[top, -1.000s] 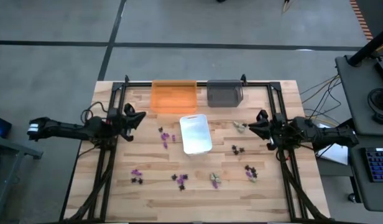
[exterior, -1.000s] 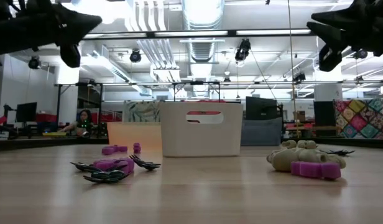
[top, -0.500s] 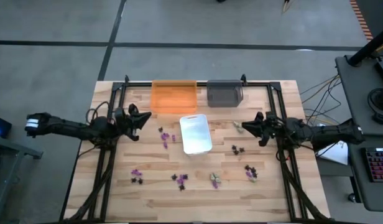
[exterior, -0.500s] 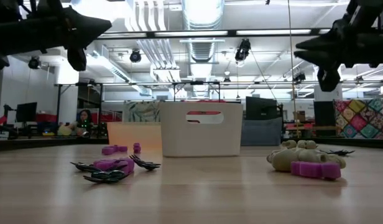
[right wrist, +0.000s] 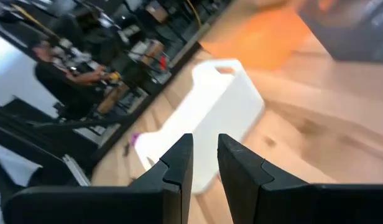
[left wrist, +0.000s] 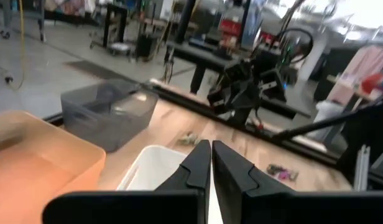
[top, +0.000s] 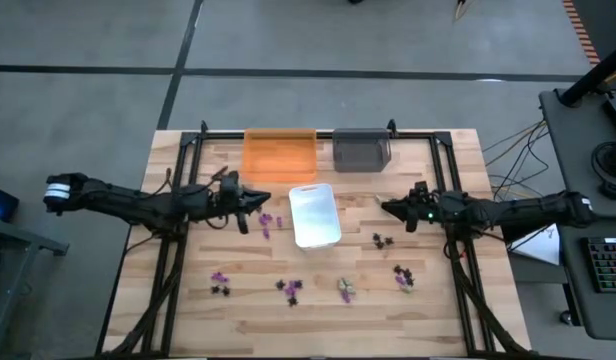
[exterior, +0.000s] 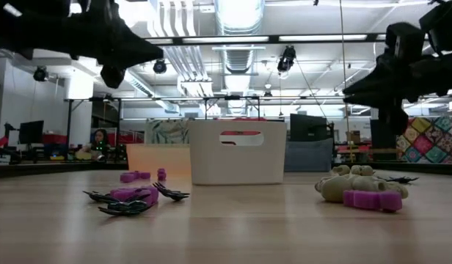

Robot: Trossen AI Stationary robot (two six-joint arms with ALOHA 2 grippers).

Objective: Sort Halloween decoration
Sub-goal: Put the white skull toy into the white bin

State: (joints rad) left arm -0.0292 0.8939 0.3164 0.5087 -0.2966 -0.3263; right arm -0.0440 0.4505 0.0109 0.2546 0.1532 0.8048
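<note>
Down at the near edge of the wooden table (top: 318, 315), bare planks, then the Halloween decoration starts: a row w/ a purple-and-black pair (top: 220, 282) toward the left edge, a purple/black cluster (top: 291, 289) mid, a beige piece (top: 345, 289) just beside it, and a purple-black bit (top: 403, 279) toward the right edge. Low view picks up black spidery bits w/ purple (exterior: 134, 198) close in, plus a beige lump w/ a purple piece (exterior: 362, 191) touching it.

Mid-table now: white tray (top: 315, 214) sits at centre, black pieces (top: 382, 240) near its right side, purple pieces (top: 269, 221) by its left side. Left gripper (top: 258, 195) hangs over those purple bits, above the surface; left wrist view shows its fingers (left wrist: 198, 168) nearly pressed together, nothing between. Right gripper (top: 387, 208) is up off the table too, right of the white tray, above a small beige piece; fingers (right wrist: 179, 163) a narrow gap apart, empty.

Far edge: orange tray (top: 279, 155) and grey tray (top: 361, 150) side by side, against the black frame (top: 298, 133).

Beyond the table: grey floor (top: 288, 40), a desk w/ a keyboard (top: 610, 270) off the right edge. Low view: workshop, ceiling lights (exterior: 285, 38), ducts, a patchwork quilt (exterior: 431, 141) far right, a person (exterior: 100, 139) seated far left.
</note>
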